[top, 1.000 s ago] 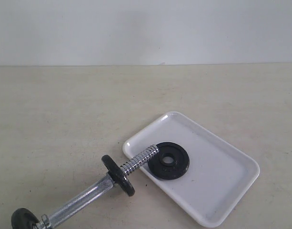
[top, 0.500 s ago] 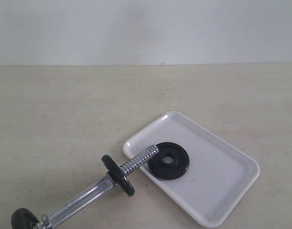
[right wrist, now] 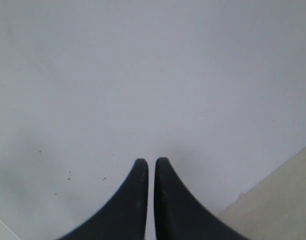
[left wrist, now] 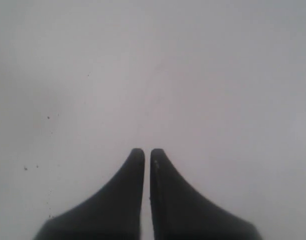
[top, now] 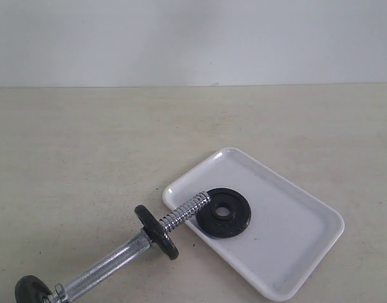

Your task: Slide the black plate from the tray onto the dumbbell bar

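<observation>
Task so far: not started, as far as I can tell. The black plate (top: 235, 215) is not yet on the dumbbell bar (top: 108, 264).
Where the black plate is: it lies flat in the tray (top: 294, 240), at the tray's left end, a bit below the middle of the exterior view. Its hole faces up.
Where the tray is: on the surface (top: 86, 145), in the lower right part of the frame.
Where the bar is: it runs from the lower left corner up toward the middle. Its screw end (top: 184, 213) reaches over the tray's rim, and the tip looks like it touches the edge of the black plate.
Left pincer (left wrist: 143, 154): closed, with only a thin gap between the tips. It holds nothing. Past it I see only a pale, blank background.
Right pincer (right wrist: 151, 162): closed the same way, and it holds nothing. Past it is a pale background with a tan strip at one corner.
Arms in the exterior view: none show up.
What is left, I think: grab the black plate, lift it off the tray, tip it up so the hole lines up with the screw end, then push it along the bar.
Count of trays: one.
Count of loose black plates: one.
Count of bars: one.
Count of discs on the bar: two, one near disc (top: 156, 231) next to the tray and one far disc (top: 30, 290) in the lower left corner.
Count of pincers: two.
</observation>
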Controlling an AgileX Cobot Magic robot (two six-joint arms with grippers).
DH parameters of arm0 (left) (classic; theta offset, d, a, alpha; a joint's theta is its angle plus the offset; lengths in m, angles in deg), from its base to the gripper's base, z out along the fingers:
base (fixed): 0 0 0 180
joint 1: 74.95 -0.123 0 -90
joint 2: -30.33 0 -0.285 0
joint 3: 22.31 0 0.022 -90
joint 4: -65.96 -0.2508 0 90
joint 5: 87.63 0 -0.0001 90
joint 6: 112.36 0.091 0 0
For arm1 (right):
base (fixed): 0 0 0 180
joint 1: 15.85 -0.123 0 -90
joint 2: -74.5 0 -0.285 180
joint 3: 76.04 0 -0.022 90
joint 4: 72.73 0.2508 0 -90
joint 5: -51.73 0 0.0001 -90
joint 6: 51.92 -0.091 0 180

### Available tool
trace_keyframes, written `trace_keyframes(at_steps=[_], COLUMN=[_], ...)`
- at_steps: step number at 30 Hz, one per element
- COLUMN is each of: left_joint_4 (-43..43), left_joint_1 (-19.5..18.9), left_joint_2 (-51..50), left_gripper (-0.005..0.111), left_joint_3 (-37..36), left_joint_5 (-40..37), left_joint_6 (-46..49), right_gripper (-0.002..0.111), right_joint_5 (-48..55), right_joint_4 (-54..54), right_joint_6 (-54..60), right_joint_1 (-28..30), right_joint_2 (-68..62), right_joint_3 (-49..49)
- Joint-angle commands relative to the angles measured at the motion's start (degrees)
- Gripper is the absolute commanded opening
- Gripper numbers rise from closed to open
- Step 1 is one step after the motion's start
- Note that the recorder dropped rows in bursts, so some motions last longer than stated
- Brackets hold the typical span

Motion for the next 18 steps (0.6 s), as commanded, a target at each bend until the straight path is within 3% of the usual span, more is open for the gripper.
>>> trace_keyframes(at_steps=[1,11,15,18], left_joint_4=[-0.89,-5.23,-10.88,-24.07], left_joint_1=[0.55,0.55,0.55,0.55], left_joint_2=[-0.02,-0.02,-0.02,-4.49], left_gripper=[0.004,0.004,0.004,0.004], left_joint_3=[1.38,1.35,3.66,9.16], left_joint_5=[0.56,0.64,-2.30,-4.50], left_joint_6=[-0.77,-8.14,-8.42,-18.39], right_gripper=[0.001,0.001,0.001,0.001], right_joint_5=[-0.43,-0.43,3.59,11.18], right_joint_4=[-0.39,-0.99,-19.23,-31.87], right_joint_6=[-4.18,-8.23,-8.43,-8.43], right_joint_1=[0.12,0.12,0.12,0.12], right_joint_2=[0.27,0.27,0.27,0.27], right_joint_3=[-0.03,-0.03,-4.59,-13.36])
